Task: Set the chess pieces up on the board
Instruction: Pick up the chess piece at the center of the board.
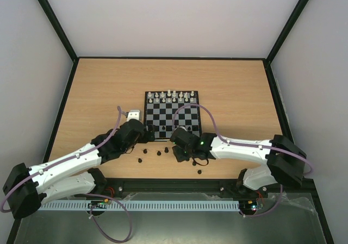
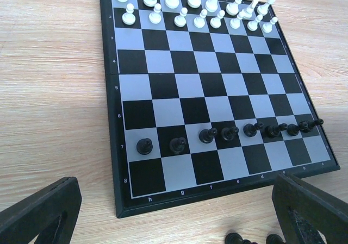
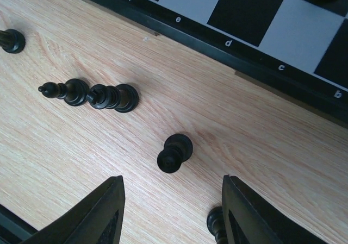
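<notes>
Sitting just ahead of the right gripper [image 3: 173,200], jaws half-parted, empty, one black chess piece [image 3: 174,152].

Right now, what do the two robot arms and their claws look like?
The left arm and right arm are white shells with chunky black joints. A thin purple cable loops along each. Each ends in two flat black fingers; a small green light glows on the right one.

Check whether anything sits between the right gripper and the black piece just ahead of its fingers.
Nothing visible does: only bare tabletop separates the right gripper from that black piece. A second black piece sits close by the inside of one finger, beside the path rather than across it.
</notes>
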Available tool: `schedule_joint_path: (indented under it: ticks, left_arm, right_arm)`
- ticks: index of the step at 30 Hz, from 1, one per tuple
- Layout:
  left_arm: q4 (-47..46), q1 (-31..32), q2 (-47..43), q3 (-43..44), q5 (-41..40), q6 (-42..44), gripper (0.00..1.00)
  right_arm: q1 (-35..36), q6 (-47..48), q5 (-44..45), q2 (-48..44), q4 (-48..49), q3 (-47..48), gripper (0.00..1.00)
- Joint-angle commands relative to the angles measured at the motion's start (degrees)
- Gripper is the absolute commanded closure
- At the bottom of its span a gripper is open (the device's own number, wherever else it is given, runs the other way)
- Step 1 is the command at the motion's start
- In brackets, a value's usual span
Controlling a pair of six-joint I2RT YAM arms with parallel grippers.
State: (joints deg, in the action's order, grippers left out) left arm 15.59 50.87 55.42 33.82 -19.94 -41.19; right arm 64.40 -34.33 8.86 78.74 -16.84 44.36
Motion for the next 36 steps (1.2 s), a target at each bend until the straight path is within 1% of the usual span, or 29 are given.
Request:
schedule_joint_path:
  ticks: [1,22,33,36]
  left_arm:
    - [1.4,0.3,-1.4,-0.8,-0.9,-0.3,0.01]
    - [2.1,0.3,-2.0,-1.1,-1.8,-0.3,0.01]
    - [2.8,0.3,-3.0,-1.2,-2.2,-0.3,0.01]
    - [2.7,0.4,-2.8,-1.3,-2.1,-0.3,0.01]
  right_arm:
    - [0.9,1.0,0.6,3.0,-2.1,2.1,0.52]
    - [1.0,1.5,2.8,9.8,-0.8,5.0,0.69]
    - [1.1,1.5,3.3,10.3,-1.5,5.9,0.89]
    - [1.1,1.5,4.4,9.4,-2.4,6.7,0.91]
